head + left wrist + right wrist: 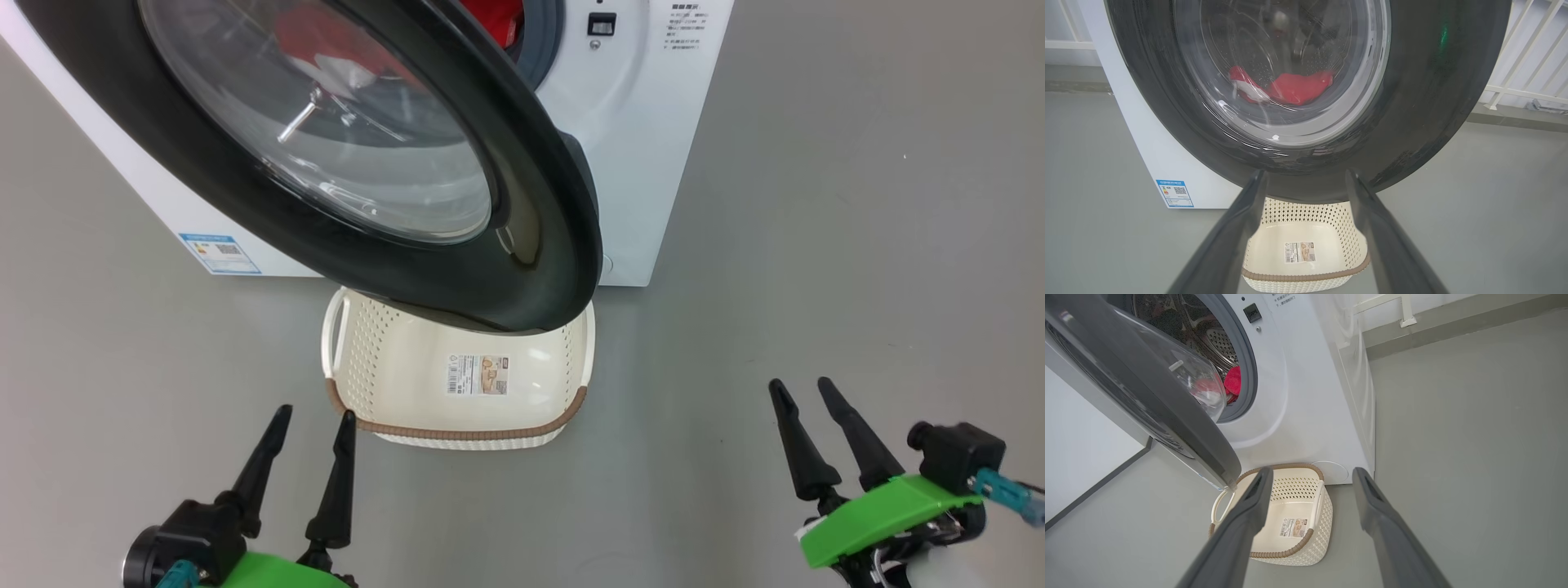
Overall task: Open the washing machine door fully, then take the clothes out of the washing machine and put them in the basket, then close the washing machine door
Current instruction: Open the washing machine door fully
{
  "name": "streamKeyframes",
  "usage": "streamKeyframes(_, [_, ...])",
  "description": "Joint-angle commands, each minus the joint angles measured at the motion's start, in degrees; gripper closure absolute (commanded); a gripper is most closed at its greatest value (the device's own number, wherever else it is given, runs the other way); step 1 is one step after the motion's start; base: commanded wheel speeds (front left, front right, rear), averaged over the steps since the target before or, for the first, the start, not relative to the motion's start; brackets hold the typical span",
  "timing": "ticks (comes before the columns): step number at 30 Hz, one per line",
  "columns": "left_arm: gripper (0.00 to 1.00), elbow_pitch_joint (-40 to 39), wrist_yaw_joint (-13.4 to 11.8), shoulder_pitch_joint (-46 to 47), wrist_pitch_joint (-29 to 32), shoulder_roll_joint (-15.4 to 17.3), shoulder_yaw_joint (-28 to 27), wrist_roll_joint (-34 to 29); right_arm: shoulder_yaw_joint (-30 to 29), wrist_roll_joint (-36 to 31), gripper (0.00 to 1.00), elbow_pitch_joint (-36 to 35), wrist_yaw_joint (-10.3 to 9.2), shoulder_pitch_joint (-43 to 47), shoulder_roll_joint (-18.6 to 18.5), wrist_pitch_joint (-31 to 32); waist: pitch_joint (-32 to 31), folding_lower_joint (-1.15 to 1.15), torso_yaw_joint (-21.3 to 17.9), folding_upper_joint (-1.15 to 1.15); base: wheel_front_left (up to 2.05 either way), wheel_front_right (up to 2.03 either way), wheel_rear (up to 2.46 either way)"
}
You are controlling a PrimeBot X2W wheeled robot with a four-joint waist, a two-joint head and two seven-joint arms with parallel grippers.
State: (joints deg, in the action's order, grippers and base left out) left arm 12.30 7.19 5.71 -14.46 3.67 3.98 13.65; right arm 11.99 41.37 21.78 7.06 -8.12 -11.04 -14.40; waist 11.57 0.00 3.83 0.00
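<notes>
The washing machine stands white and boxy ahead of me. Its washing machine door, black-rimmed with a bulging glass window, hangs partly open over the far end of the basket. The red clothes lie in the steel drum; they also show through the glass as clothes and past the door edge as clothes. The cream basket sits on the floor before the machine, holding just a paper label. My left gripper is open near the basket's left corner. My right gripper is open, well to the basket's right.
Grey floor spreads to the right of the machine and around the basket. A white railing runs along the wall beyond the door. A blue label marks the machine's lower left front. A pale wall stands to the machine's left.
</notes>
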Motion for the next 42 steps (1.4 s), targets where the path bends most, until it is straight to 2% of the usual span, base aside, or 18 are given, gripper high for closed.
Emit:
streamKeyframes(1, [0.0,-1.1,0.3,-0.4,-0.5,0.9,-1.9,-0.6,-0.8,-2.9,0.0,-2.3,0.43,1.0,0.5,-0.6,-0.1,0.0,0.0,0.0,0.0,0.0,0.0])
streamKeyframes(8, [0.0,-1.3,0.3,-0.4,-0.5,0.8,-2.2,-0.7,-8.5,-16.1,0.0,-8.4,0.43,5.5,5.2,-0.6,-0.2,0.0,0.1,0.0,0.0,0.0,0.0])
streamKeyframes(15, [0.0,-1.7,0.3,-0.5,-0.5,0.6,-2.5,-0.9,-14.2,-23.4,0.0,-14.3,0.43,8.6,7.6,-0.6,0.0,0.0,0.1,0.0,0.0,0.0,0.0])
streamKeyframes(23, [0.0,-2.1,0.3,-0.2,-0.5,0.5,-2.5,-0.9,-14.4,-25.8,0.0,-14.6,0.43,10.0,8.1,-0.6,0.4,0.0,0.2,0.0,0.0,0.0,0.0])
streamKeyframes(41, [0.0,-1.8,0.3,-0.1,-0.5,0.4,-2.4,-0.9,-13.6,-24.3,0.0,-15.7,0.43,9.6,8.2,-0.6,0.4,0.0,0.5,0.0,0.0,0.0,0.0])
streamKeyframes(42, [0.0,-1.8,0.3,0.0,-0.5,0.4,-2.4,-0.9,-13.1,-24.1,0.05,-15.7,0.43,9.6,8.2,-0.6,0.4,0.0,0.6,0.0,0.0,0.0,0.0])
